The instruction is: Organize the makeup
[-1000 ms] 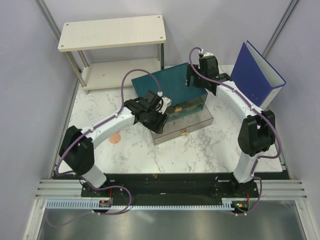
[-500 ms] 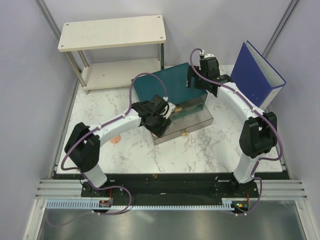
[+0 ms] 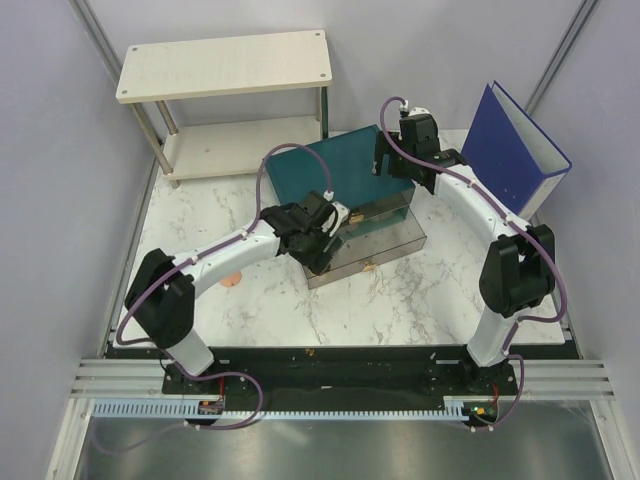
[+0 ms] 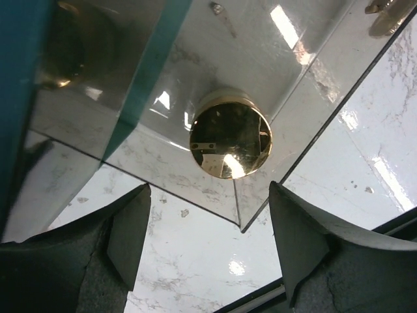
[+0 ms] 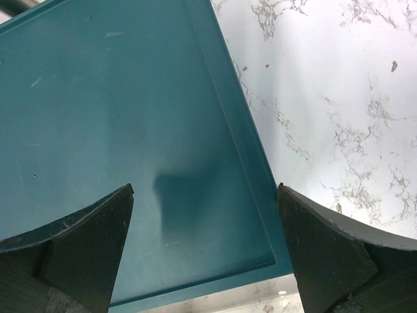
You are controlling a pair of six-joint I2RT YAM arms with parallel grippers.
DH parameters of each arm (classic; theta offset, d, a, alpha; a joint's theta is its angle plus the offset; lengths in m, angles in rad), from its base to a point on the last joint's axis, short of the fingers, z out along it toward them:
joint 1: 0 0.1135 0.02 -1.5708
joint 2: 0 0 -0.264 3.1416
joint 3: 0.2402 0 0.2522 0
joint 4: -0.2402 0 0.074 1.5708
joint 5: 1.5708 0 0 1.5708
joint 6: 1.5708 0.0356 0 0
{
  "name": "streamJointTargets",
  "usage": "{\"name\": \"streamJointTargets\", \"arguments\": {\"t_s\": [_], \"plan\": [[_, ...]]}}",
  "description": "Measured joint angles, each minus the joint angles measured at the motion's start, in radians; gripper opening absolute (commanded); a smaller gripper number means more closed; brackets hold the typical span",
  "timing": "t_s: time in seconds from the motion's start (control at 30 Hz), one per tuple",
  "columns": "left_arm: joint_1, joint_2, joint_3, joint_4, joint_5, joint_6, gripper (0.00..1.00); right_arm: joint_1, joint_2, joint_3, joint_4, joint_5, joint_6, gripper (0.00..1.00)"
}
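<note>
A round gold-rimmed dark pot (image 4: 230,140) lies in the clear pulled-out drawer (image 4: 195,189) of the teal box (image 3: 345,165). My left gripper (image 4: 208,254) is open and empty, just above and in front of the pot; in the top view it (image 3: 328,232) hovers over the drawer's left end. One peach-pink disc (image 3: 232,278) lies on the marble left of the drawer. My right gripper (image 5: 205,251) is open and empty above the teal box's top (image 5: 130,130), near its right edge. The tan stick, the mint-green tube and the second disc are not in view.
The drawer front with its gold handle (image 3: 370,265) juts toward me. A blue ring binder (image 3: 515,150) stands at the back right. A pale two-level shelf (image 3: 225,65) stands at the back left. Grey walls close in both sides.
My left arm has opened its gripper a little wider over the open drawer. The right arm has hardly moved.
</note>
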Motion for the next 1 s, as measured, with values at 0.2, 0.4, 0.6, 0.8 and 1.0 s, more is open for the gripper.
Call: {"name": "streamJointTargets", "arguments": {"t_s": [0.2,0.4,0.6,0.8,1.0], "plan": [[0.016,-0.085,0.006,-0.001,-0.070,0.000,0.87,-0.015,0.000,0.000,0.000,0.010,-0.001,0.98],[0.023,-0.212,0.056,-0.002,-0.122,-0.002,0.93,-0.055,0.000,0.000,0.001,0.013,-0.003,0.98],[0.113,-0.244,0.076,-0.028,-0.130,-0.047,0.95,-0.063,-0.003,-0.052,0.068,-0.062,-0.011,0.98],[0.352,-0.244,0.055,-0.065,-0.047,-0.113,0.99,-0.064,-0.005,-0.131,0.155,-0.176,-0.007,0.98],[0.513,-0.243,0.013,-0.109,-0.002,-0.132,0.99,-0.074,-0.010,-0.152,0.184,-0.215,-0.011,0.98]]}}
